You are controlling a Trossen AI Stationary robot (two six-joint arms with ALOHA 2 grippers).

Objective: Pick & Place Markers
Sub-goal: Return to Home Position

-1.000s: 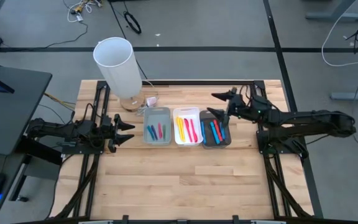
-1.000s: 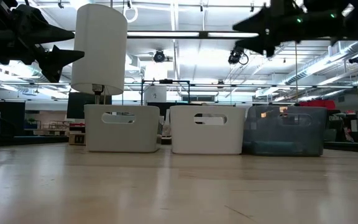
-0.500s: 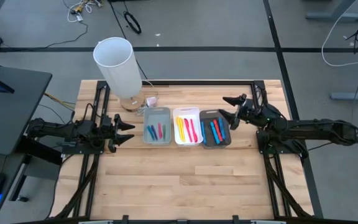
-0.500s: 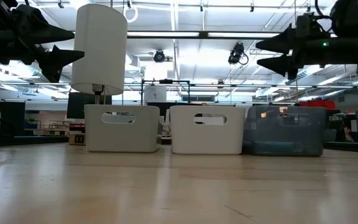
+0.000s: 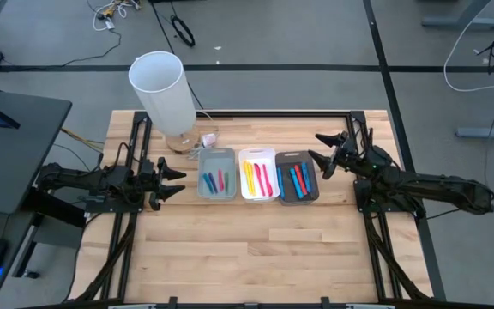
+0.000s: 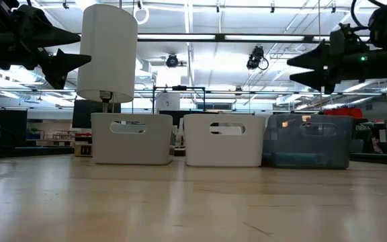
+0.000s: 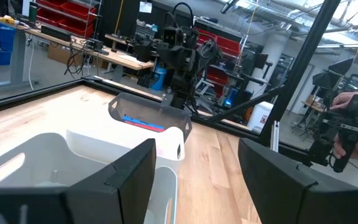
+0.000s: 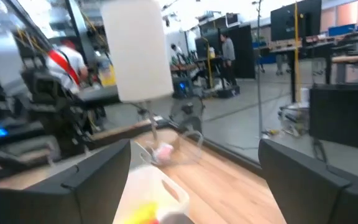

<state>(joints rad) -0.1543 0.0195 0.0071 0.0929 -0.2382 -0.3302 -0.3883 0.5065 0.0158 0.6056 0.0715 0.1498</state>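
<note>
From above, the markers (image 5: 259, 178) lie in three bins set in a row mid-table. The grey bin (image 5: 217, 156) holds blue, pink and green ones, the white bin (image 5: 257, 154) yellow and pink, and the dark bin (image 5: 298, 198) blue and red. The right gripper (image 5: 316, 147) hangs just beside the dark bin's outer edge with its jaws spread and empty, so no marker lies between them. The left gripper (image 5: 181, 182) waits near the grey bin, also spread and empty. A lamp (image 5: 157, 86) stands behind it. Against the earlier frames, the right gripper has drawn back off the dark bin toward its own side. The left arm and the markers have not moved.

At table height, the bin walls hide the markers. The right gripper (image 6: 289, 72) sits above the dark bin (image 6: 308, 141), further toward that side than before. The left gripper (image 6: 84, 46) is high beside the lamp (image 6: 109, 54).

From the left wrist, the left gripper (image 7: 196, 149) is spread wide. Blue and red markers (image 7: 143, 121) show in the dark bin well ahead of the jaws.

From the right wrist, the view is blurred. The right gripper (image 8: 194, 146) is spread, and a yellow marker (image 8: 143, 214) lies below, between the fingers but clear of them.
</note>
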